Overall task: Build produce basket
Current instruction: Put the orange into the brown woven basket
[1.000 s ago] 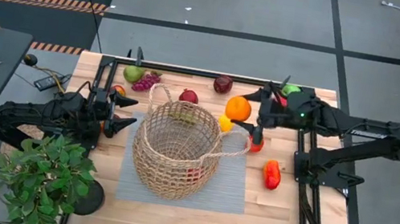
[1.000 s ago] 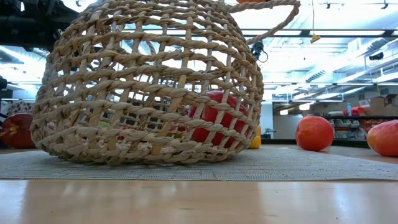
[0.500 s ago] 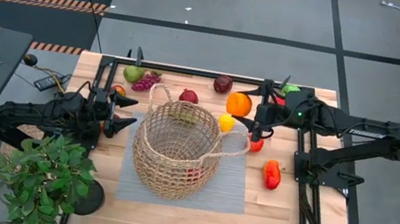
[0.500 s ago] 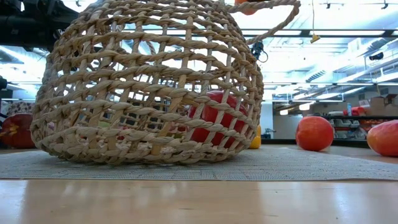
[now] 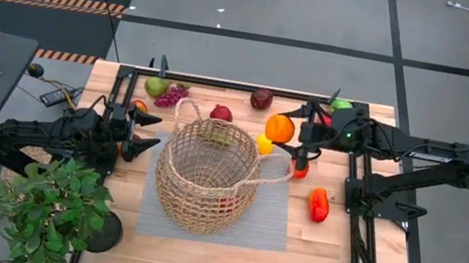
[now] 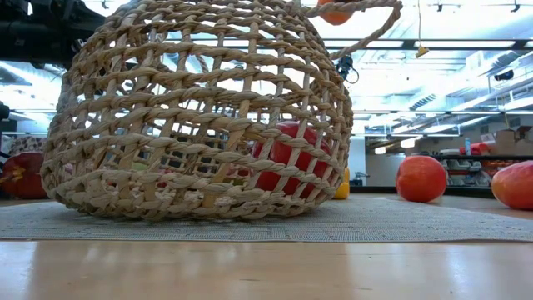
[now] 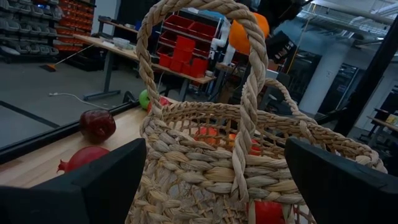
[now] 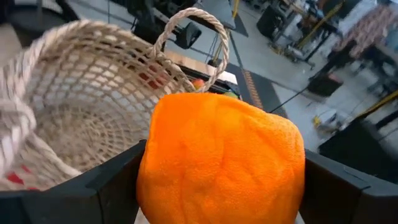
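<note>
The woven basket [image 5: 206,176] stands on a grey mat [image 5: 269,221] at mid-table, with a red piece [image 6: 287,158] of produce inside it. My right gripper [image 5: 286,129] hangs in the air just right of the basket's far rim, shut on an orange [image 5: 279,128]. The orange also shows above the basket's handle in the low view [image 6: 336,12] and fills the right wrist view [image 8: 221,162]. My left gripper [image 5: 144,133] waits open and level at the basket's left side, facing its loop handle [image 7: 249,81]. More produce rests on the tabletop. My right gripper pinches the orange between its two fingers [image 8: 112,186], one on each opposite side [image 8: 148,180] of the fruit. The fingers come from the table's right side, slanting slightly down. The orange is lifted clear of the table, beside the basket's right handle [image 5: 278,169].
A green pear [image 5: 156,87], grapes [image 5: 172,95], a red fruit [image 5: 220,112] and a maroon one [image 5: 262,98] lie along the far edge. A yellow piece [image 5: 264,143], a red-orange one [image 5: 299,169] and a red pepper [image 5: 319,204] lie right of the basket. A potted plant [image 5: 55,207] stands near left.
My right gripper has tipped a little further downward and rolled slightly while staying in place. The orange it holds now shows a bit lower above the basket's handle in the low view.
</note>
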